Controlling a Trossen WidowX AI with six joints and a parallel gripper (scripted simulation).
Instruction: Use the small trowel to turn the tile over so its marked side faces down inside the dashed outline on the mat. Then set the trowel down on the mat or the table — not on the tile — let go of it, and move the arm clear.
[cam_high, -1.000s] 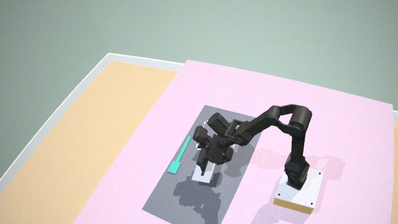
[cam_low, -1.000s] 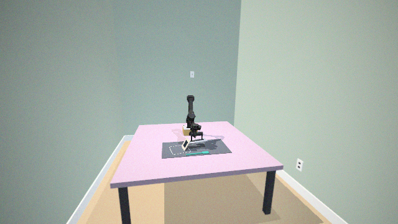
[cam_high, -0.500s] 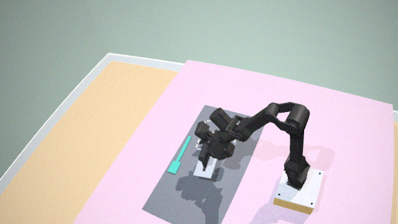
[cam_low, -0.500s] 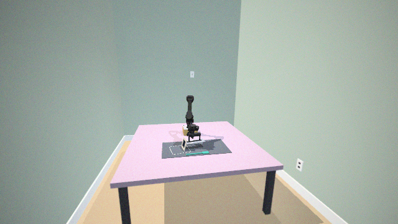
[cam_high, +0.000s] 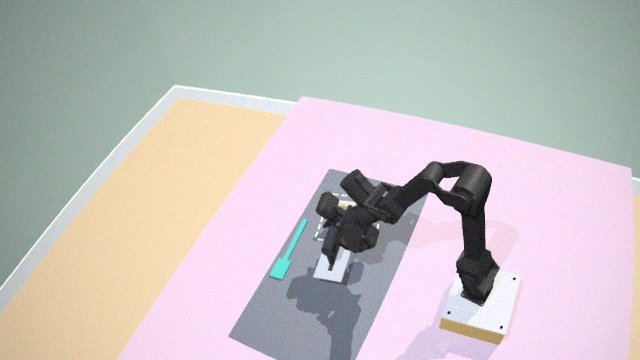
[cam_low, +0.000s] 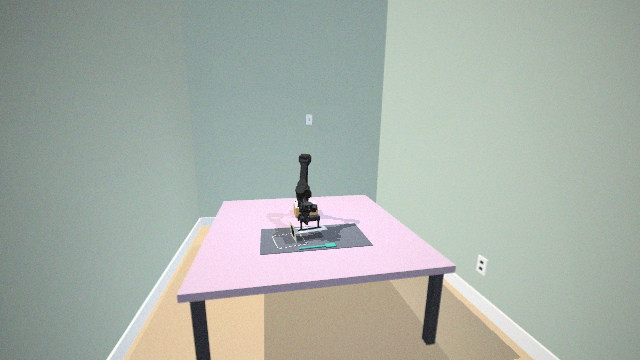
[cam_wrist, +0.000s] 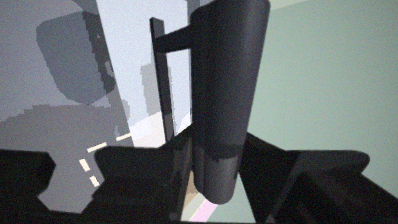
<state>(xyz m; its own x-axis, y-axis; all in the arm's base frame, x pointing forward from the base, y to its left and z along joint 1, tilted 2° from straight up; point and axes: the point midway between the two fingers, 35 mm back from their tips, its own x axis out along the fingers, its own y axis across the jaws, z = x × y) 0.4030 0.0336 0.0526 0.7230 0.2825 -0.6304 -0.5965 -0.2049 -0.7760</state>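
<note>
Jaws of the gripper (cam_high: 333, 236) (cam_low: 308, 220) (cam_wrist: 216, 167) are closed on the dark handle of the trowel (cam_high: 327, 273) (cam_low: 313, 230) (cam_wrist: 227, 75); its pale blade is held above the mat, slightly tilted in the ext. view. At approx. 9 o'clock from the jaws in that view, the tile (cam_high: 346, 204) (cam_low: 294, 232) is seen steeply on edge by the blade's end, cream w/ a dark mark. It is not laid flat; whether it is touched by the blade can't be told.

The dashed outline (cam_high: 318, 231) (cam_low: 274, 241) (cam_wrist: 97, 147) is seen at approx. 8 o'clock, same view, partly blocked by the tile. In the top view it's partly hidden by the arm (cam_high: 474, 230) (cam_low: 304, 172).

A teal paddle (cam_high: 280, 268) (cam_low: 328, 245) is laid flat on the gray mat (cam_high: 260, 320) (cam_low: 359, 238) (cam_wrist: 70, 190), at approx. 8 o'clock from the jaws, top view. The mat is set on a pink table (cam_high: 200, 280) (cam_low: 250, 275) (cam_wrist: 202, 212). The arm is mounted on a white-topped base block (cam_high: 505, 295), approx. 4 o'clock, top view.
</note>
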